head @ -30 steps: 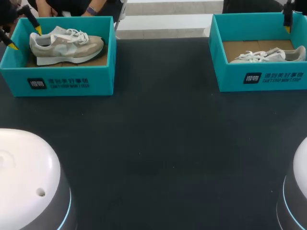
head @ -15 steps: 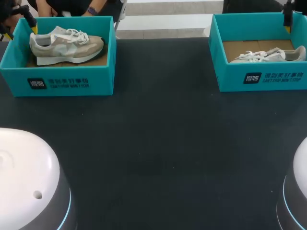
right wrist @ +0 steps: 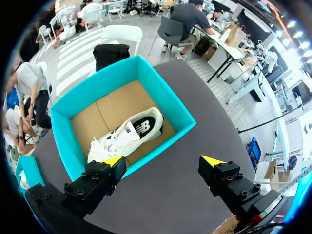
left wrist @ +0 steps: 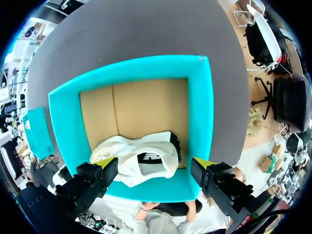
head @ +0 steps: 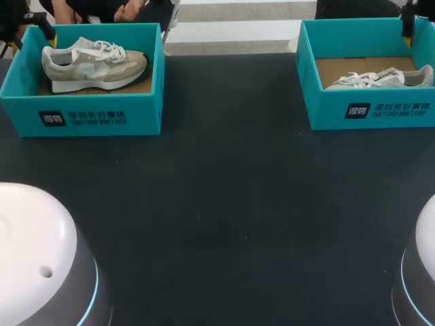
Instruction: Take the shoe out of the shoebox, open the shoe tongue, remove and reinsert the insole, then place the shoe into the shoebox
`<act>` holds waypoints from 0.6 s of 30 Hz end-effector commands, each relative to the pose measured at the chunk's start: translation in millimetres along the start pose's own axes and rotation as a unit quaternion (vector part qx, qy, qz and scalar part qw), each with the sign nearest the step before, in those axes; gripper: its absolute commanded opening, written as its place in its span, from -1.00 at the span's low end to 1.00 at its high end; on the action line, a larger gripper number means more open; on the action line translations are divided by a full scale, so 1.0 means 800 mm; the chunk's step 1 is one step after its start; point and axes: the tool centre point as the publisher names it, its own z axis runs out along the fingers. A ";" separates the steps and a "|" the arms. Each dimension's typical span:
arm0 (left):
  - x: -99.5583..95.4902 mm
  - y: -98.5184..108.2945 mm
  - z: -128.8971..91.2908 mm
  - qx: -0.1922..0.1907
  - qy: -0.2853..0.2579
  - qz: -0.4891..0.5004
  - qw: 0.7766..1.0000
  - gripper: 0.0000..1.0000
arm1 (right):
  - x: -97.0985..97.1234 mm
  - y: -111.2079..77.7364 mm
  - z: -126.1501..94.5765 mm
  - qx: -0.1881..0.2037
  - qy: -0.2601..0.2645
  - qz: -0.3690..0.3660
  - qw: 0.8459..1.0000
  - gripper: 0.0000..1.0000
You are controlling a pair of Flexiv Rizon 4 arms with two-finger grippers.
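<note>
Two teal shoeboxes stand at the table's far side. The left shoebox (head: pixel 88 115) holds a beige and grey sneaker (head: pixel 94 62) standing on its sole. My left gripper (head: pixel 32 35) hovers over that box's far left corner. In the left wrist view the left gripper (left wrist: pixel 153 163) is open above the sneaker's (left wrist: pixel 141 158) heel end, not touching it. The right shoebox (head: pixel 370 112) holds a white sneaker (head: pixel 380 77). My right gripper (head: pixel 408 26) hangs above its far right part. Seen from the right wrist, the right gripper (right wrist: pixel 163 161) is open, high over the right shoebox (right wrist: pixel 173 109) and the white sneaker (right wrist: pixel 127 135).
The dark table top (head: pixel 231 197) stretches between and in front of the two boxes. My arms' white bases (head: pixel 37 258) sit at the near left and near right corners.
My left gripper has drifted back and leftward over the left box's far corner, and the left arm's base has turned slightly. The right arm, both shoes and both boxes have stayed put.
</note>
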 end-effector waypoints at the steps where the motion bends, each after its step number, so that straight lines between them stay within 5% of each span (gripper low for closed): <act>1: 0.002 0.022 0.014 0.008 0.006 -0.010 1.000 1.00 | -0.001 -0.001 0.000 -0.001 0.001 0.000 1.000 1.00; 2: 0.002 0.022 0.014 0.008 0.006 -0.010 1.000 1.00 | -0.001 -0.001 0.000 -0.001 0.001 0.000 1.000 1.00; 3: 0.009 0.037 0.020 0.011 0.021 -0.021 0.999 0.10 | -0.001 -0.001 0.000 -0.001 0.001 0.000 1.000 1.00; 5: 0.013 0.042 0.022 0.009 0.031 -0.021 0.999 0.11 | -0.001 -0.001 0.000 -0.001 0.001 0.000 1.000 1.00; 9: 0.023 0.053 0.031 0.012 0.049 -0.033 0.998 -0.28 | -0.001 -0.001 0.000 -0.001 0.001 0.000 1.000 1.00; 18: 0.030 0.064 0.052 0.042 0.046 -0.029 0.998 -0.37 | -0.001 -0.001 0.000 -0.001 0.001 0.000 1.000 1.00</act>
